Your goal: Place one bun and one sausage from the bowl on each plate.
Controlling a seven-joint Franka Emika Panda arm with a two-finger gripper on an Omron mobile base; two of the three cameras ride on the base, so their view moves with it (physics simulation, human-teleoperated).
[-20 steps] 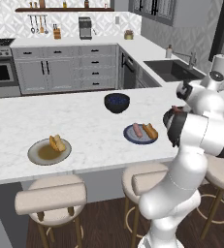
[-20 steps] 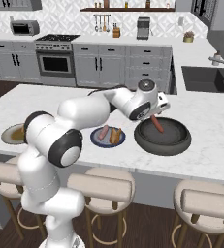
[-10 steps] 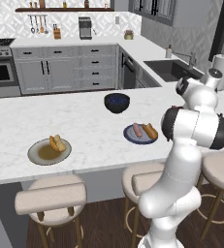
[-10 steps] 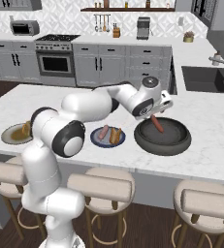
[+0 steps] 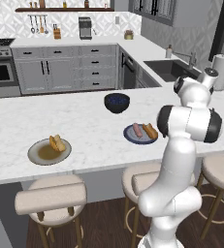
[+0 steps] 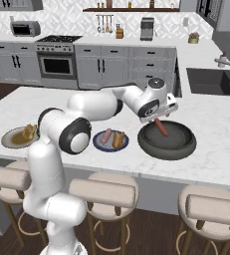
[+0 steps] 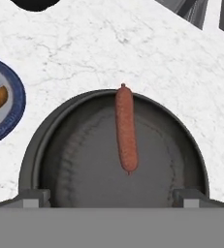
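Note:
The wide dark bowl [image 6: 178, 144] stands on the island right of the plates, and one sausage [image 6: 161, 127] lies tilted in it, its upper end on the far rim. My gripper [image 6: 159, 114] hangs just over that rim; in the hand view the gripper [image 7: 112, 196] is open, its fingertips [image 7: 36, 196] far apart, with the sausage [image 7: 125, 128] and the bowl [image 7: 79, 164] below. The blue-grey plate [image 6: 97, 144] carries a sausage [image 6: 106, 135] and a bun [image 6: 118, 138]. The beige plate [image 5: 38, 154] has a bun [image 5: 57, 143].
A smaller dark blue bowl [image 5: 117, 102] stands farther back on the island. Bar stools [image 6: 104, 191] line the near edge of the counter. The sink [image 5: 169, 68] and a paper towel roll [image 5: 222, 70] are off to the right.
The arm's elbow has swung over and the hand has shifted slightly right above the bowl. The sausage and plates have stayed put.

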